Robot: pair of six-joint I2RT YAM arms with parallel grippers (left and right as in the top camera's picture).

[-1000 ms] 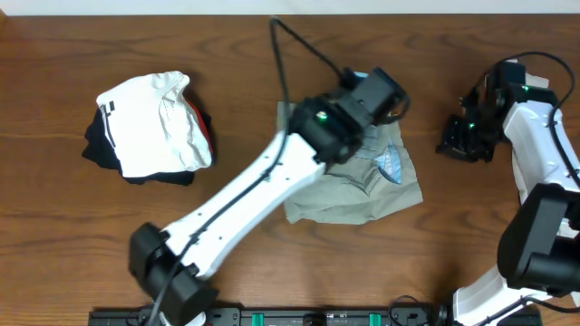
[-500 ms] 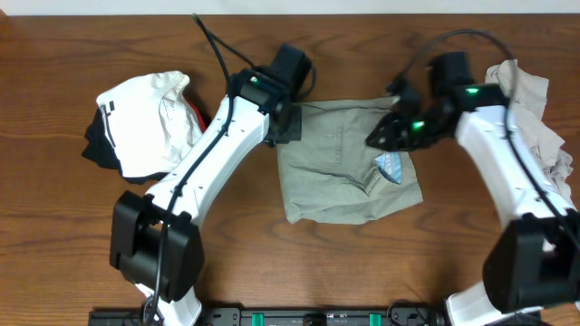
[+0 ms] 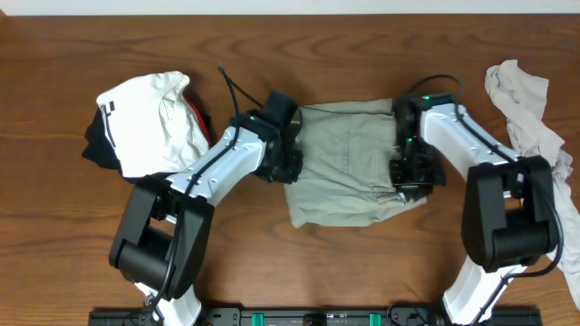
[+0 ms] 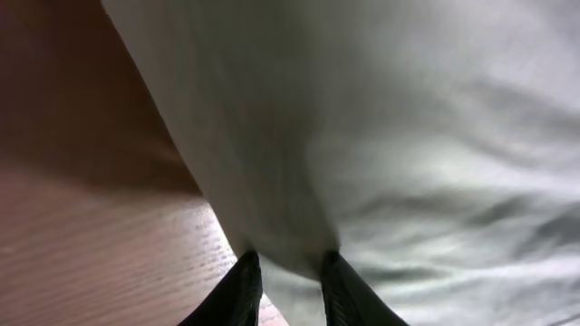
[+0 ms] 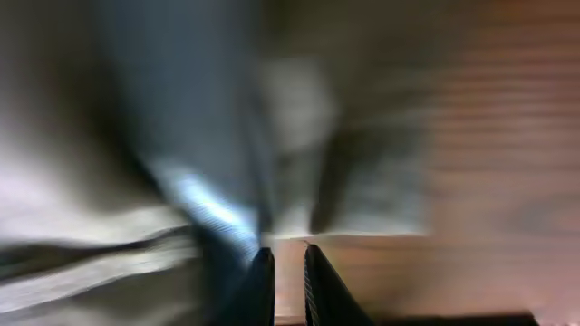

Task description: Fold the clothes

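A grey-green garment [image 3: 349, 167] lies roughly flat in the middle of the table. My left gripper [image 3: 290, 168] is at its left edge. In the left wrist view the fingers [image 4: 290, 282] are slightly apart at the edge of that cloth [image 4: 408, 136]. My right gripper [image 3: 412, 181] is low at the garment's right edge. In the blurred right wrist view its fingers [image 5: 288, 272] are nearly together, with only bare wood between them. The cloth and a blue striped patch [image 5: 204, 217] lie just beyond the tips.
A pile of white, black and red clothes [image 3: 149, 127] sits at the far left. A crumpled beige garment [image 3: 530, 109] lies along the right edge. The brown wooden table [image 3: 91, 235] shows around them.
Both grippers moved from the garment's far edge toward me, down to its left and right side edges. The right arm now covers the blue label.
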